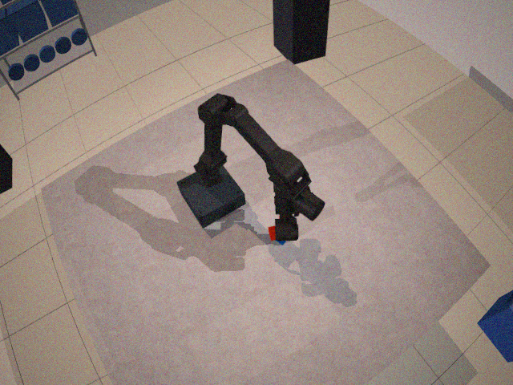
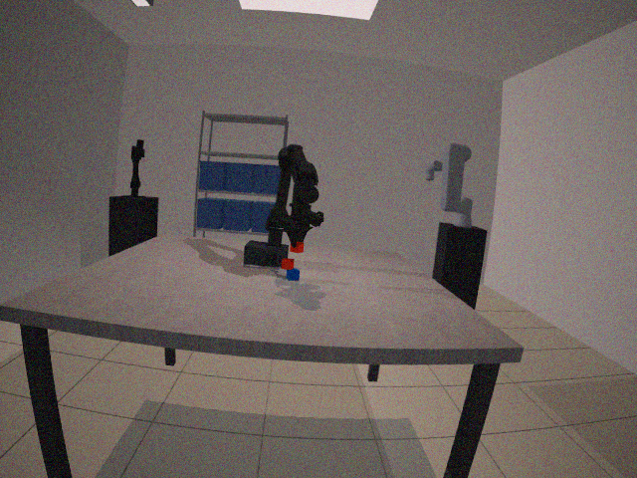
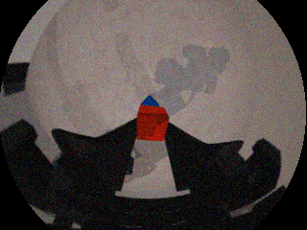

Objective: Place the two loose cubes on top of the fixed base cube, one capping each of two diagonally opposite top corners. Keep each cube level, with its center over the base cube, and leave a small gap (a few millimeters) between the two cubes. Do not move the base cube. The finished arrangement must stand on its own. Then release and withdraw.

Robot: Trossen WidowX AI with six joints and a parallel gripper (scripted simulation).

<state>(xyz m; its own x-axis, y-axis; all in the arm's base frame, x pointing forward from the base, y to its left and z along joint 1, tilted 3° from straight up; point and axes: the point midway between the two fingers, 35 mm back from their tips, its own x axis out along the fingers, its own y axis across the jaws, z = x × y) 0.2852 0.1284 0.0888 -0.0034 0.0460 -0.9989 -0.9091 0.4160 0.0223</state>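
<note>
The blue base cube [image 1: 282, 242] [image 2: 293, 274] [image 3: 150, 101] stands on the table. One red cube [image 2: 287, 264] rests on top of it, shifted to the left in the exterior view. My gripper [image 2: 297, 243] [image 3: 152, 122] is shut on the other red cube [image 2: 297, 248] [image 3: 153, 128] and holds it in the air, higher than the resting cube and a little right of it in that view. In the wrist view the held cube hides most of the base. In the top view the gripper covers the fingertips; which red cube shows there is unclear.
The table [image 1: 186, 323] [image 2: 359, 314] bears the arm's dark pedestal [image 1: 215, 194] [image 2: 265, 253] behind and left of the cubes in the exterior view. Shadows of the arm fall across the table. A shelf [image 2: 244, 119] with blue bins and two black stands are beyond the table.
</note>
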